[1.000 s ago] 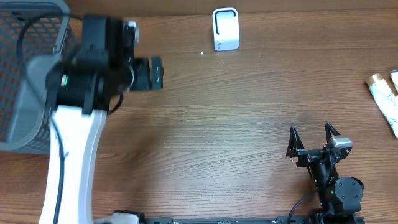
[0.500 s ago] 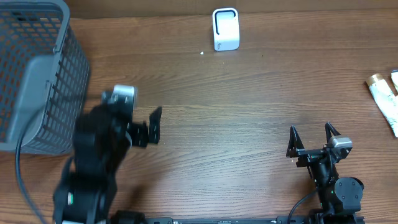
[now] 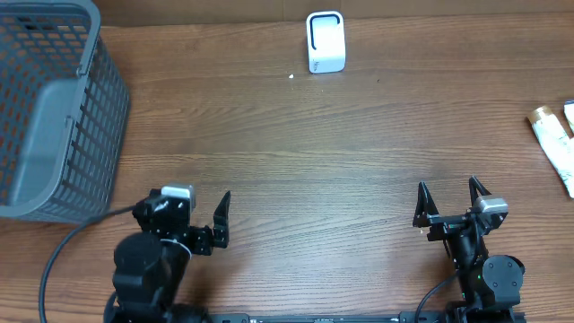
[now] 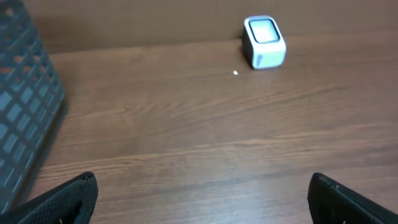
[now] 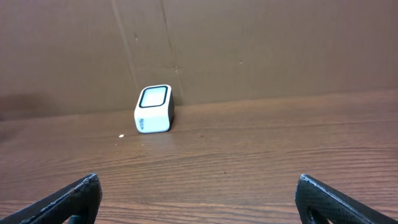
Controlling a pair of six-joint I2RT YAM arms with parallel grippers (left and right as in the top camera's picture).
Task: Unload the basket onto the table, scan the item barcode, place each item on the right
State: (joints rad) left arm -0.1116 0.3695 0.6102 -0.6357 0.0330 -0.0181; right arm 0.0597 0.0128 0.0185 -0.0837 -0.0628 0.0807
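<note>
— Wooden bench (image 3: 359,179): where's the item?
— Tubes (image 3: 554,142) at the right edge, scanner (image 3: 325,41) at the back edge; left gripper (image 4: 202,183) and right gripper (image 3: 447,196) gape empty.
— Risk?
— Likely a round tube rolling off the edge when pinched, or its barcode facing away.

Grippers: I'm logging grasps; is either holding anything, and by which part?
Nothing is held. The left gripper and right gripper are both open and empty, well above the table.
</note>
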